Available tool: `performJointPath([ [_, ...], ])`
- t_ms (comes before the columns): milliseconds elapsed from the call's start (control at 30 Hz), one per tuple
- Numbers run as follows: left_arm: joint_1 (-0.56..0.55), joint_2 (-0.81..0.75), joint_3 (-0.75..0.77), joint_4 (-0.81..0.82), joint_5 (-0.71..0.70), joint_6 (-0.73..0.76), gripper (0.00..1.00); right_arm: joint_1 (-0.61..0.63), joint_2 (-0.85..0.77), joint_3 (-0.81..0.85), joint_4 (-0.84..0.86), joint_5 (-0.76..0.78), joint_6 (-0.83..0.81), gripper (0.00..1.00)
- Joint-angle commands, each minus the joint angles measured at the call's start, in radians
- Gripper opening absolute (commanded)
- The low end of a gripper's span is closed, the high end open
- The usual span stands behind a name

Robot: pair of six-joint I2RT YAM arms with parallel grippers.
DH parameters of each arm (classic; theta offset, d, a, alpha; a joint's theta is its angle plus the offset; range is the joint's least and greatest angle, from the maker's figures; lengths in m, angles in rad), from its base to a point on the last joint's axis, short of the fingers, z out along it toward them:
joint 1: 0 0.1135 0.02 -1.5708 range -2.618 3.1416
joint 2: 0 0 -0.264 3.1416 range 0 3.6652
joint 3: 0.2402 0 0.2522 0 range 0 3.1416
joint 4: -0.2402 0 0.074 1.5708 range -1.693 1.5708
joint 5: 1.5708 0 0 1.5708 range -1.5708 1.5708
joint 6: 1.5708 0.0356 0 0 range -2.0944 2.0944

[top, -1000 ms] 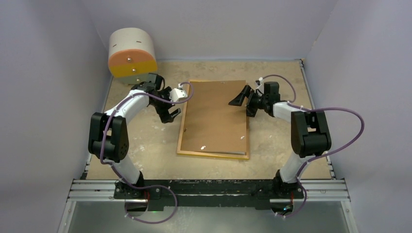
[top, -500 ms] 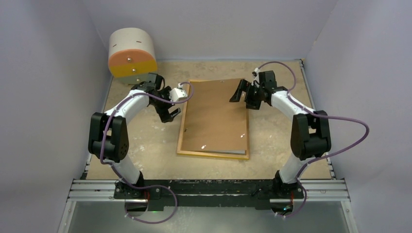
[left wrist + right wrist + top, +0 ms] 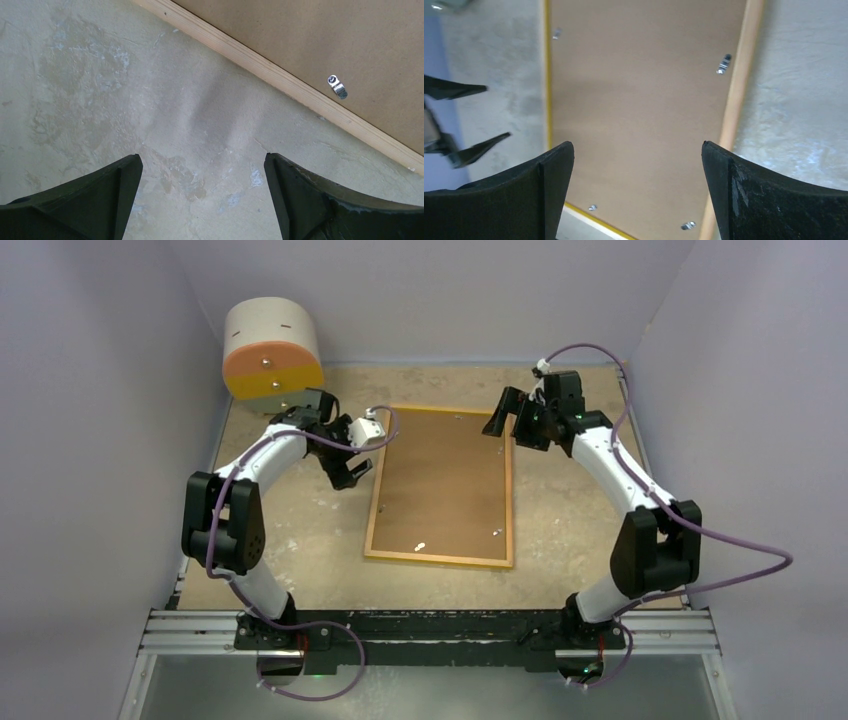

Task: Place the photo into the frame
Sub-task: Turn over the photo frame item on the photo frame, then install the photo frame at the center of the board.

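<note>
A: Wide view first. There's the table (image 3: 300,530), and flat in the middle of it lies the frame (image 3: 440,559), face down, wood-coloured back rim up, with a sliver of yellow along its edge.

B: And its long axis?

A: It runs from the near edge toward the far wall, short sides near and far, pretty square to the arms.

B: The brown backing board (image 3: 445,480) fills the opening, sitting inside the rim. So where's the photo?

A: Not in sight anywhere! If it's in, it's beneath that board, and I can't tell from here. My read is that loading looks done and securing is what's left.

B: Grippers?

A: The left gripper (image 3: 352,472) hangs over bare table just beside the frame's left long side, fingers spread wide, holding nothing. The right gripper (image 3: 508,424) is above the far right corner, also spread and empty.

B: And those little metal clips (image 3: 338,87)?

A: Small tabs on the board near the rim. The one by the left wrist seems to lie short of the wood, so I'd judge them not yet turned home.
</note>
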Motion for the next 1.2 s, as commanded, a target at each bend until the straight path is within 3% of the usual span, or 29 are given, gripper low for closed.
performJointPath([
  [0, 0.009, 0.008, 0.047, 0.018, 0.024, -0.047, 1.00, -0.032, -0.055, -0.089, 0.141, -0.140, 0.147, 0.99],
  [133, 0.040, 0.055, 0.088, -0.017, 0.108, -0.096, 1.00, -0.071, -0.076, -0.260, 0.469, -0.396, 0.274, 0.99],
  [200, 0.054, 0.080, 0.102, -0.043, 0.174, -0.124, 1.00, -0.002, -0.107, -0.285, 0.520, -0.386, 0.259, 0.99],
  [267, 0.059, 0.101, 0.099, -0.058, 0.224, -0.147, 0.99, 0.100, -0.126, -0.270, 0.456, -0.295, 0.196, 0.99],
  [367, 0.059, 0.123, 0.062, -0.039, 0.296, -0.210, 0.91, 0.202, -0.121, -0.319, 0.503, -0.273, 0.205, 0.98],
  [533, 0.059, 0.173, -0.001, 0.021, 0.365, -0.310, 0.74, 0.328, -0.045, -0.411, 0.701, -0.266, 0.280, 0.70],
  [633, 0.061, 0.185, -0.028, 0.029, 0.391, -0.321, 0.67, 0.385, 0.021, -0.389, 0.701, -0.230, 0.302, 0.60],
  [933, 0.064, 0.230, -0.042, 0.042, 0.501, -0.349, 0.50, 0.504, 0.193, -0.326, 0.809, -0.214, 0.375, 0.55],
  [1167, 0.075, 0.254, -0.052, 0.038, 0.496, -0.326, 0.34, 0.572, 0.336, -0.232, 0.815, -0.197, 0.366, 0.43],
])
